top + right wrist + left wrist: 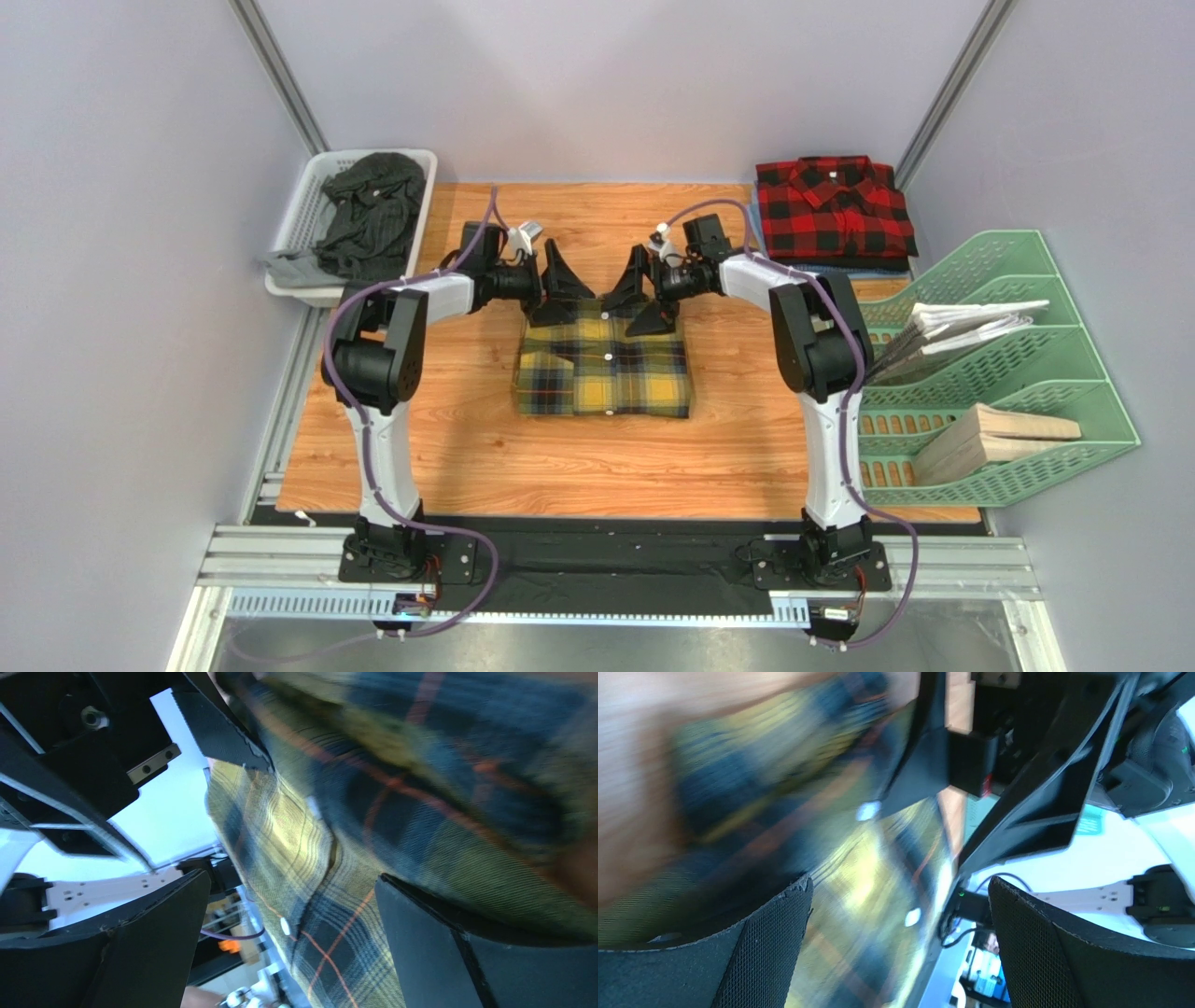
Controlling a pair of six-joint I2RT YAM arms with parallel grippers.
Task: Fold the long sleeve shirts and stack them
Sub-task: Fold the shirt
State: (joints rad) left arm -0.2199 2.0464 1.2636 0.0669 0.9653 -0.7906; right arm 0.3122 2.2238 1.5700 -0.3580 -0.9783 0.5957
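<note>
Facing each other over the collar edge of the folded yellow shirt, the left gripper and right gripper gaped wide, the cloth lying just beyond their fingertips.

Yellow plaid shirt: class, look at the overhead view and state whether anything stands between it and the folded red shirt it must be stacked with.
No object lies on the wooden table between the yellow shirt and the red shirt. Only the right arm itself stretches across that line, its open right gripper by the collar.
</note>
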